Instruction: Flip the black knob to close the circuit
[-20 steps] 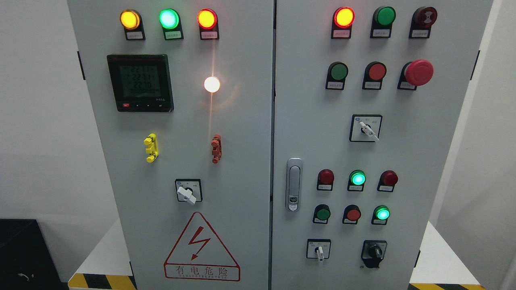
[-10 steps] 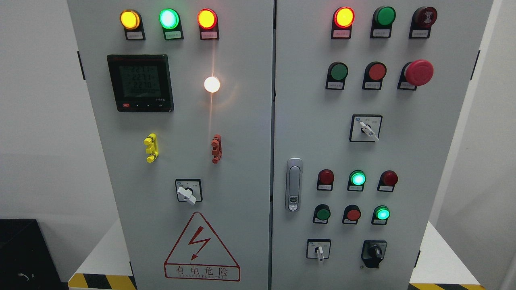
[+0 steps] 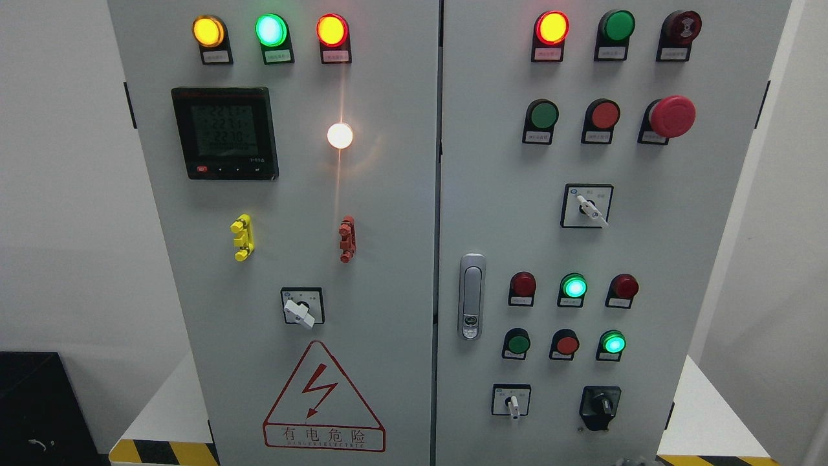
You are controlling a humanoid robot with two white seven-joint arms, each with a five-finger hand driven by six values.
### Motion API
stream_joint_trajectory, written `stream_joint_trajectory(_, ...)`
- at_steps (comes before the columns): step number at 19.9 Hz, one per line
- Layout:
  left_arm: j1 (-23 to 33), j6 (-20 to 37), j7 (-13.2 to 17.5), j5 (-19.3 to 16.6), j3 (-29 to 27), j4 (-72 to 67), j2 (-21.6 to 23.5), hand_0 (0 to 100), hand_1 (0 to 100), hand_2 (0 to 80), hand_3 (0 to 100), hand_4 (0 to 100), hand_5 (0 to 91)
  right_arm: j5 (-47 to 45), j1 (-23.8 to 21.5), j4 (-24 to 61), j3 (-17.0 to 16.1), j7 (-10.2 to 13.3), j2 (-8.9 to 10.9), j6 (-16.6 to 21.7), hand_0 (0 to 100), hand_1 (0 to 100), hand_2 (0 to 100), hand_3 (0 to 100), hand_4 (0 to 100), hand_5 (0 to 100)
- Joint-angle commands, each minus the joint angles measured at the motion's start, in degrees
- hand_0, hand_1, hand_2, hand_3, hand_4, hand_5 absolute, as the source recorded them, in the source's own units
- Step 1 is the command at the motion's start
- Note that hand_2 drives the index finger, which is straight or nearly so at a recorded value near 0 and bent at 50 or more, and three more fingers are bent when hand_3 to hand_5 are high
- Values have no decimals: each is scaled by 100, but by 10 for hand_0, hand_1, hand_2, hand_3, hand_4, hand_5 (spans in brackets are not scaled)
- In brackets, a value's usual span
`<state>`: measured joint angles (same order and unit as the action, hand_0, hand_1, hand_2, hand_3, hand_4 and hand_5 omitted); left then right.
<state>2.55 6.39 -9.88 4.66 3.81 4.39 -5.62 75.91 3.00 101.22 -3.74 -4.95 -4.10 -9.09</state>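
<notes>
1. Cabinet [image 3: 388, 213]: a tall grey electrical cabinet is seen head-on, filling most of the head view, split by a vertical seam into a left door and a right door. It is set on a white base [image 3: 165, 414] with yellow and black hazard stripes at the front edge.
2. Warning sign [image 3: 323, 401]: a red triangle with a lightning bolt and a line of red characters is printed low on the left door.
3. Meter [image 3: 224, 133]: a black digital meter with a lit screen is mounted high on the left door, under three lit lamps, yellow, green and red.
4. Door handle [image 3: 471, 296]: a silver handle is fixed upright on the right door, just beside the seam.
5. Red mushroom button [image 3: 671, 116]: it is placed near the upper right corner, to the right of a green button and a red button.
6. Black knob [image 3: 601, 406]: the task's knob is found at the bottom right of the right door, on a black plate, below a lit green lamp [image 3: 612, 343]. Its grip is seen standing roughly upright.
7. White switch [image 3: 512, 404]: a small white-handled switch is set to the left of the black knob, well apart from it.
8. Robot hands: only the top of one hand is shown, at the bottom edge below the black knob, so whether the fingers are spread or curled cannot be told.
</notes>
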Motion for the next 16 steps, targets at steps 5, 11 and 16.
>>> stream_joint_trajectory(5, 0, 3, -14, 0, 6, 0, 0, 120, 556, 0, 0, 0, 0, 91, 333, -41, -214, -208, 129, -13, 0, 0, 998, 1000, 1000, 1000)
stream_joint_trajectory(11, 0, 3, -22, 0, -3, 0, 0, 120, 556, 0, 0, 0, 0, 169, 500, -111, -285, -322, 216, -22, 0, 0, 999, 1000, 1000, 1000)
stream_joint_trajectory(16, 0, 3, -22, 0, 6, 0, 0, 120, 556, 0, 0, 0, 0, 179, 649, -242, -346, -340, 234, -31, 0, 0, 999, 1000, 1000, 1000)
